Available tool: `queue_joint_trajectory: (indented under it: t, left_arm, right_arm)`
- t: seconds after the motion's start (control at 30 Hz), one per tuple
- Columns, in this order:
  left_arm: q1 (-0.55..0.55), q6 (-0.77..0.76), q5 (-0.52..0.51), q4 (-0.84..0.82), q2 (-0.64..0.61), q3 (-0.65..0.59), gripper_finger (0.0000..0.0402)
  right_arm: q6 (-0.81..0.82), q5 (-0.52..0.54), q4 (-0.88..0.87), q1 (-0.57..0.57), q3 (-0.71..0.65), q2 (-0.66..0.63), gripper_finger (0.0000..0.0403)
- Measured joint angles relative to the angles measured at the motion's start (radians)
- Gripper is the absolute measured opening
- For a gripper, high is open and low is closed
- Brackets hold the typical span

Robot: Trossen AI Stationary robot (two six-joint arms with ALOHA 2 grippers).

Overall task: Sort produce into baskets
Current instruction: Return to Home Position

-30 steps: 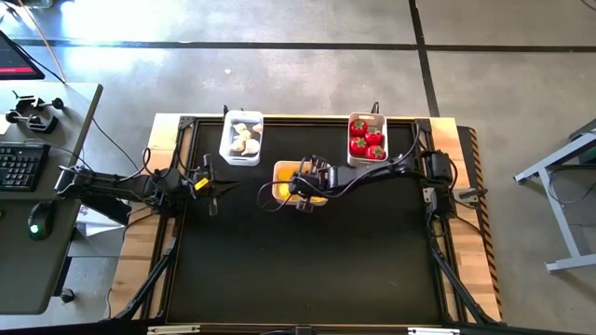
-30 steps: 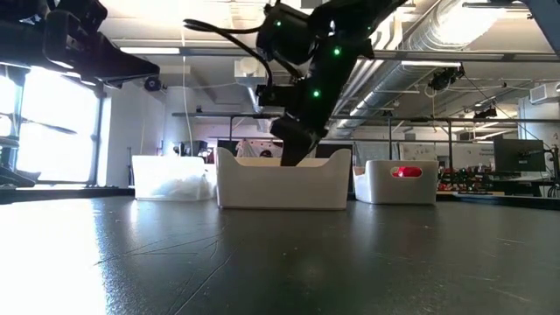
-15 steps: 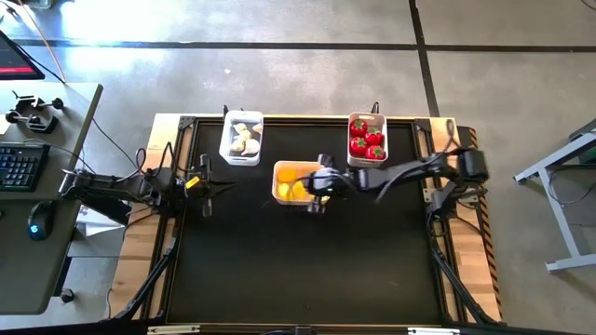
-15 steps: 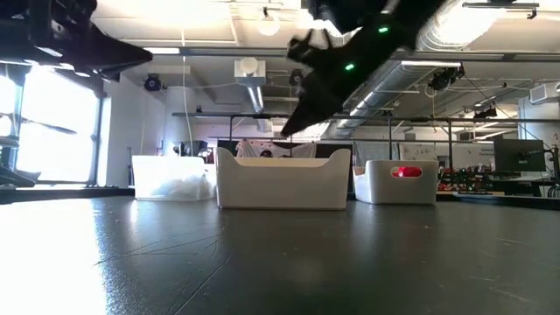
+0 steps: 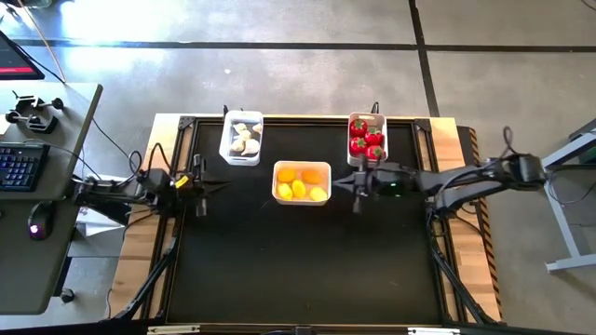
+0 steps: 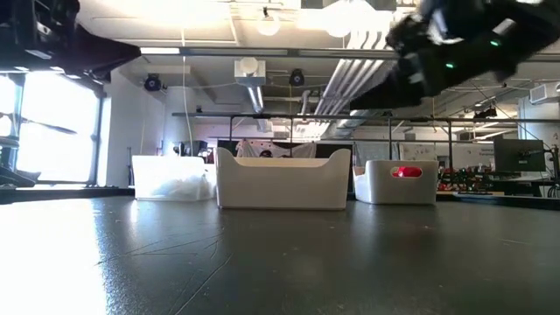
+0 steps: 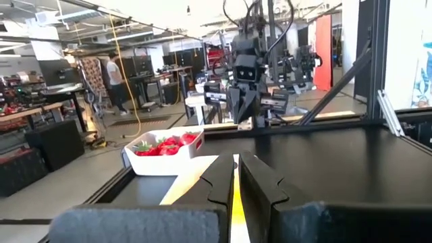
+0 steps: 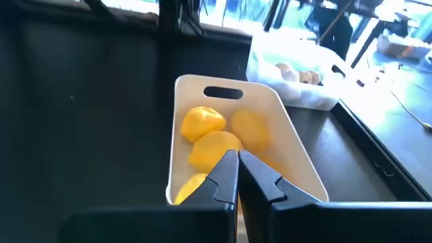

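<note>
Sitting along the far side of the matte black desk (image 5: 307,270), 3 smooth white plastic bins each hold 1 kind of produce. The narrow left bin (image 5: 240,162) carries pale, lumpy garlic bulbs (image 5: 244,141). The wider, squarer middle bin (image 5: 277,184) has rounded corners and a slot handle cut into its end wall. It holds glossy yellow lemons (image 5: 298,189), oval and piled together, and stands nearer the desk's centre than the other 2. The narrow right bin (image 5: 367,117) is filled with round red tomatoes (image 5: 365,141) topped by green leafy caps. The 3 bins stand apart, none touching.

The right arm (image 5: 447,181) reaches across from the desk's right edge. The right jaws hang above the mat, just right of the lemon bin and just in front of the tomato bin. Their 2 dark fingers (image 8: 226,179) are pressed together, gripping nothing. The left arm (image 5: 140,184) lies at the desk's left edge, raised above the surface, with the left jaws pointed toward the centre. These are likewise clenched, with only a thin slit between the fingers (image 7: 219,182) and nothing in them.
</note>
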Motion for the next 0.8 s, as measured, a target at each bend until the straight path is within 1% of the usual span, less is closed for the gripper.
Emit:
queue_joint_trajectory:
  t: [0.07, 0.17, 0.23, 0.27, 0.57, 0.7, 0.8]
  left_arm:
    - [0.0, -0.002, 0.0, -0.018, -0.025, -0.001, 0.001]
    - [0.0, -0.007, -0.001, 0.008, -0.022, -0.023, 0.001]
    - [0.0, -0.008, -0.002, 0.053, -0.023, -0.059, 0.001]
    - [0.0, -0.008, -0.012, 0.04, -0.022, -0.064, 0.001]
    - [0.001, -0.031, -0.024, 0.045, -0.022, -0.062, 0.001]
    - [0.001, -0.035, -0.039, 0.034, -0.022, -0.062, 0.001]
    - [0.001, -0.036, -0.051, 0.036, -0.022, -0.062, 0.001]
  right_arm:
    - [0.0, -0.022, 0.029, -0.013, -0.066, -0.068, 0.0]
    - [-0.008, -0.022, 0.038, -0.031, -0.134, -0.165, 0.0]
    - [-0.017, -0.021, 0.051, -0.046, -0.174, -0.228, 0.0]
    - [-0.02, -0.021, 0.066, -0.051, -0.197, -0.257, 0.0]
    - [-0.008, -0.078, 0.224, -0.117, -0.418, -0.49, 0.0]
    - [0.001, -0.13, 0.155, -0.144, -0.433, -0.592, 0.0]
    - [0.0, -0.192, 0.113, -0.163, -0.433, -0.653, 0.0]
